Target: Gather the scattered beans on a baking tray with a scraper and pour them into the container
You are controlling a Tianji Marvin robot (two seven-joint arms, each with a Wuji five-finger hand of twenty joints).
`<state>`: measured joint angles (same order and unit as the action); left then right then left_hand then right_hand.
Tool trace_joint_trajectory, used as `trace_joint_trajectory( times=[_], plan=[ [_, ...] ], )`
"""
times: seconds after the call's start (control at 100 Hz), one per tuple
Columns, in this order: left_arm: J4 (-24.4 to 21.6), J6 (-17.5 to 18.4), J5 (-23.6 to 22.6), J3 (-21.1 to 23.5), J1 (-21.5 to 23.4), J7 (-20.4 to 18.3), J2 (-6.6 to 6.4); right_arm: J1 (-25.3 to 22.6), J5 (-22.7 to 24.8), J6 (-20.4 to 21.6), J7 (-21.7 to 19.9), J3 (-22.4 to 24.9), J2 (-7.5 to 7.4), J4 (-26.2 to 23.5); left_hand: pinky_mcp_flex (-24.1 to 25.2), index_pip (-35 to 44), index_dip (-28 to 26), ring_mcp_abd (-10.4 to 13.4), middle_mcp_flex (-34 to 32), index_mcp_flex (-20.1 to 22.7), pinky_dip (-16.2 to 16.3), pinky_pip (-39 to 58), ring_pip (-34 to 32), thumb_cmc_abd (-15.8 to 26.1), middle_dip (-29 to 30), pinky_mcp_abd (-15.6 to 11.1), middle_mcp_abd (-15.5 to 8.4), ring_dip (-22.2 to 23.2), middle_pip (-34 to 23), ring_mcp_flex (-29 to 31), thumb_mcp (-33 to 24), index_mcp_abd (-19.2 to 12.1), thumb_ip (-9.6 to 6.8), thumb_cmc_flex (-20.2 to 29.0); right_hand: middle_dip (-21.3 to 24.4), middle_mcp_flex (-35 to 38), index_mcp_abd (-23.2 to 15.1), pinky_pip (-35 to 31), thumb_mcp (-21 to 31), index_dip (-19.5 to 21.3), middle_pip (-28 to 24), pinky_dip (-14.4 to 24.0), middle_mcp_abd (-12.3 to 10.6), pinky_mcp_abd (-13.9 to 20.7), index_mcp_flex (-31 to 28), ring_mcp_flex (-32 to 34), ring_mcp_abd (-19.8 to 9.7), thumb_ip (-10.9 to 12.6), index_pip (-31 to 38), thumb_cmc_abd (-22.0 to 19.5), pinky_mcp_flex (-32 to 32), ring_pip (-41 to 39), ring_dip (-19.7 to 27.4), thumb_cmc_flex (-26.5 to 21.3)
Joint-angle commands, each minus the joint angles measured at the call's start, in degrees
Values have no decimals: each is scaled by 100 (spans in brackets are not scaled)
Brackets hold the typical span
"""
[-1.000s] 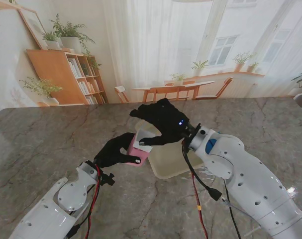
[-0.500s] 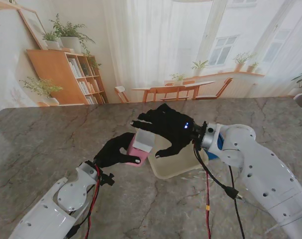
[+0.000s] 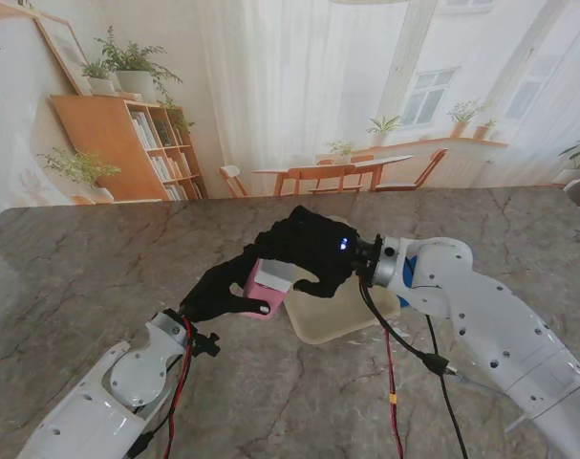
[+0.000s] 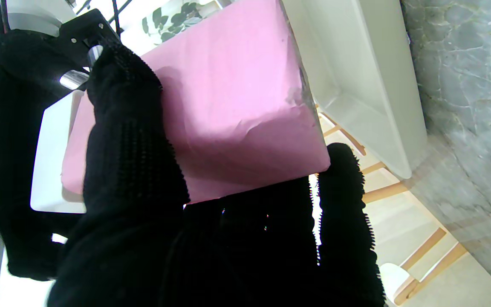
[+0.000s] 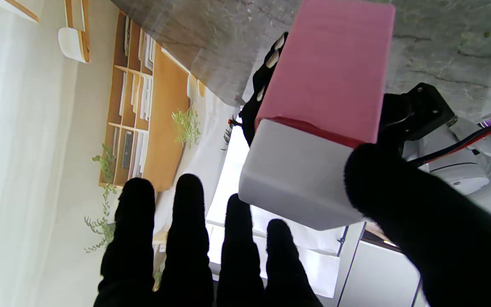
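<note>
My left hand [image 3: 223, 287] has its fingers [image 4: 130, 140] clamped round the pink container [image 3: 268, 281], held just left of the cream tray [image 3: 332, 320], while my right hand [image 3: 313, 251] hovers over it, fingers [image 5: 186, 238] spread, grasping nothing.

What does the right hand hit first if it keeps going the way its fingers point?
Likely the pink-and-white container held by the left hand. The right hand, open, points leftward beside the container's white end; its thumb looks already against it, though depth is unclear.
</note>
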<state>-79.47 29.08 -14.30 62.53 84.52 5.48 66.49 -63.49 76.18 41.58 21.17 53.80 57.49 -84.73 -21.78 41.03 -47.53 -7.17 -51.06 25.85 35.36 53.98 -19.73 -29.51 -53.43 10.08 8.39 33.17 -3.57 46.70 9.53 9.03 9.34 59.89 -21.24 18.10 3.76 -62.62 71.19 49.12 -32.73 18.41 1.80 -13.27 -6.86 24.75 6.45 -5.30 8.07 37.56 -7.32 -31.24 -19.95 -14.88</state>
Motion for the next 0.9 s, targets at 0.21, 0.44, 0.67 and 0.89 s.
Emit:
trace_joint_trajectory(
  times=[0.21,0.44,0.67,0.89],
  plan=[
    [-48,-2,-7,-6,39,36,21,131,60,-102,352,-194,1,194,-36,1227,-414,239,-885,722,188,152,-211,1219,-397,-42,-1043,103,-963,176,-1044,-1242,-688,1405,-474,1209,-1418,-1,273,928,-724,92,-1166,223,-591,1081,-833,-239,815,110,-605,-413,-233,19],
    [-47,26,-29,-5,44,77,29,165,-18,-228,363,-303,31,261,-34,1228,-418,234,-882,720,188,152,-208,1226,-399,-45,-1045,103,-963,168,-1047,-1244,-690,1403,-931,1863,-2125,4,11,1343,-1119,78,-1493,243,-1338,1588,-1151,-257,1009,-172,-900,-848,-427,188],
    [-50,40,-57,-1,50,107,32,141,-252,-550,382,-420,126,312,-37,1228,-418,231,-883,716,189,157,-217,1229,-404,-46,-1043,108,-968,175,-1050,-1237,-690,1406,-1611,2611,-2170,-58,-640,1298,-1976,72,-1902,288,-1857,2127,-1544,-219,942,-881,-1235,-1742,-773,476],
    [-48,51,-87,2,54,142,37,54,-526,-888,310,-471,231,277,-31,1229,-420,241,-877,711,191,159,-219,1231,-405,-47,-1046,110,-968,172,-1041,-1239,-686,1403,-2246,3789,-2011,-283,-1089,550,-2790,21,-2414,506,-2214,3043,-2117,-150,1838,-1300,-1963,-2829,-1285,530]
  ],
)
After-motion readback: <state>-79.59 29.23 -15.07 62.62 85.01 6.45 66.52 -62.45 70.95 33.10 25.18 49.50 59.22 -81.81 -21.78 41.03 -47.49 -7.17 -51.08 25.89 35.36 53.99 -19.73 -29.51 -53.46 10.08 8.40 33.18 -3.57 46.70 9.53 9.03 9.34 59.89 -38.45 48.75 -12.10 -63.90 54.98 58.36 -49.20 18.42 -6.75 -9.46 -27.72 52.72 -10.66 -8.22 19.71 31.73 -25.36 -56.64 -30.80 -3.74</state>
